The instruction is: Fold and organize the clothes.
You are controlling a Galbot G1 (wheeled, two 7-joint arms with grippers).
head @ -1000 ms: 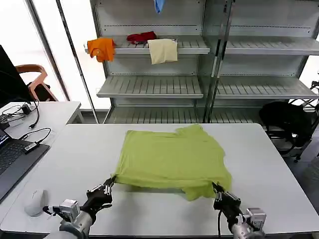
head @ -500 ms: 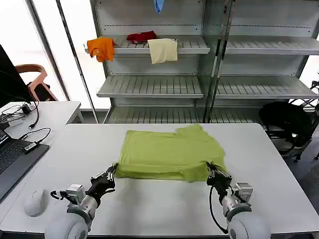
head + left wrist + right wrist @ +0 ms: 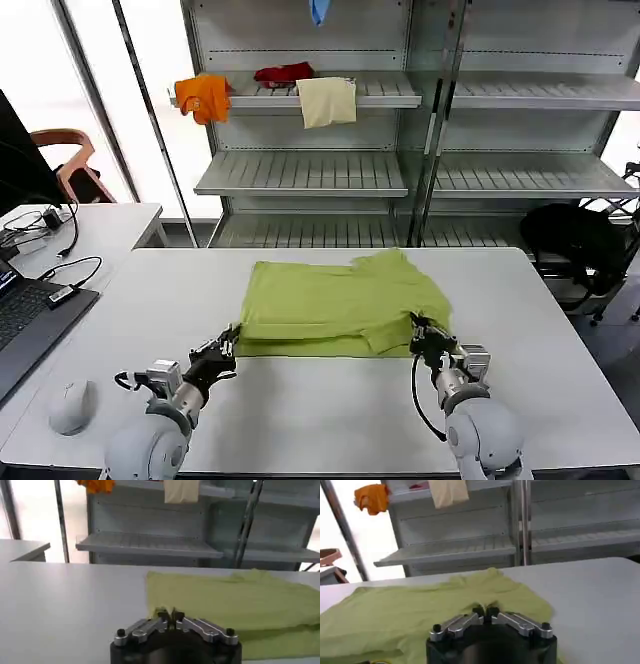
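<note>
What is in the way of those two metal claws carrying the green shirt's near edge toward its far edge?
Nothing visible. The left gripper and right gripper each pinch a near corner of the lime T-shirt, and the fabric ahead lies bare up to its far edge on the white table.

Matt cotton T-shirt [image 3: 340,305], smooth table [image 3: 300,420]

Strong daylight pours through the tall bright window [image 3: 100,110] behind the grey metal shelving [image 3: 400,120] on the robot's left, bleached to plain white in the head view and both wrist views. The matte white table [image 3: 330,420] is evenly lit, with soft, faint shadows under the lime-green cotton T-shirt [image 3: 340,305]. In the wrist views the shelving looks soft and blurred
</note>
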